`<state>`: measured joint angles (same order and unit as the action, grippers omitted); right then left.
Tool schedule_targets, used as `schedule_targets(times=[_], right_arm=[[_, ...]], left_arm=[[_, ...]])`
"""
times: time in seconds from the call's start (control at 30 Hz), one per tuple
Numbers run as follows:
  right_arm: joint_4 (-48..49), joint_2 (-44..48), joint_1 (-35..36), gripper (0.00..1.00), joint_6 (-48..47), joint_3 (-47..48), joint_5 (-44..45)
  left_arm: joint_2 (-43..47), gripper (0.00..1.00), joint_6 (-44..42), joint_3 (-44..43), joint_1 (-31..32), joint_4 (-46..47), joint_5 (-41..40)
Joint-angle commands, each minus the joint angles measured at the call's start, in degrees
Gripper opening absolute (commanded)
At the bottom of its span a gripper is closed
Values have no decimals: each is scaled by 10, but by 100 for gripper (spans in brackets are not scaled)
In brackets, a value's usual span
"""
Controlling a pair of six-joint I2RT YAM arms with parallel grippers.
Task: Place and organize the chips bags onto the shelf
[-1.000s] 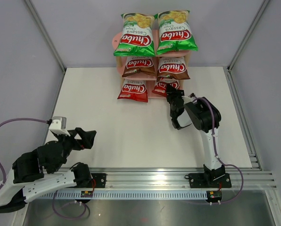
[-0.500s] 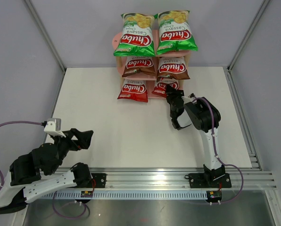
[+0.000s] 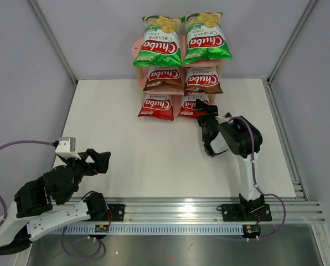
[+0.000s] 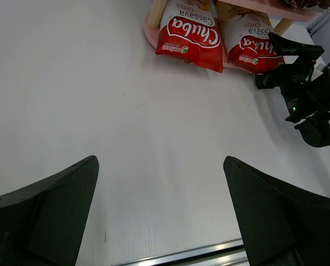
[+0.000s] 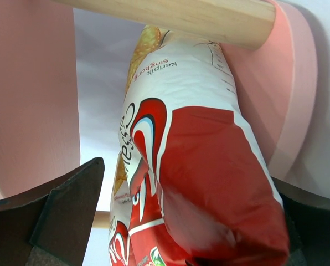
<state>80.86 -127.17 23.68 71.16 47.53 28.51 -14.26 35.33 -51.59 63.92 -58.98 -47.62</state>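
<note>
The pink shelf (image 3: 135,47) stands at the table's far edge with chips bags on every tier. Two green bags (image 3: 158,41) (image 3: 207,37) are on top, two brown bags (image 3: 163,78) (image 3: 202,79) in the middle, and two red bags (image 3: 156,106) (image 3: 190,105) at the bottom. My right gripper (image 3: 205,112) is open right at the right red bag (image 5: 209,166), which stands between its spread fingers; the left finger is clear of it. Far back at the near left, my left gripper (image 4: 160,160) hangs open and empty over bare table.
A wooden post (image 5: 170,16) and a pink board (image 5: 32,94) of the shelf frame the red bag closely in the right wrist view. The right arm (image 4: 303,94) sits just right of the shelf's foot. Metal rails run along the table's near and right edges.
The right gripper has spread its fingers off the right red bag and drawn back slightly. The left arm shifted a little near its base, still open.
</note>
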Motion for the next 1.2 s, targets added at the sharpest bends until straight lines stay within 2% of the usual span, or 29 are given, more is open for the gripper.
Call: schedule_targets(times=[0.0, 0.27, 0.5, 0.83, 1.17], right_arm=[[-41, 18, 1, 100, -1, -25, 8], [-223, 95, 1, 99, 57, -24, -14], [-339, 131, -3, 99, 57, 14, -44], [-394, 120, -30, 100, 61, 70, -108], [-444, 154, -37, 99, 29, 52, -142]], left_arm=[[-9, 99, -20, 4, -16, 38, 7], [-21, 99, -39, 7, -42, 55, 34], [-27, 99, -44, 9, -48, 57, 41], [-25, 99, -47, 10, -49, 60, 45], [-25, 99, -48, 10, -49, 60, 45]])
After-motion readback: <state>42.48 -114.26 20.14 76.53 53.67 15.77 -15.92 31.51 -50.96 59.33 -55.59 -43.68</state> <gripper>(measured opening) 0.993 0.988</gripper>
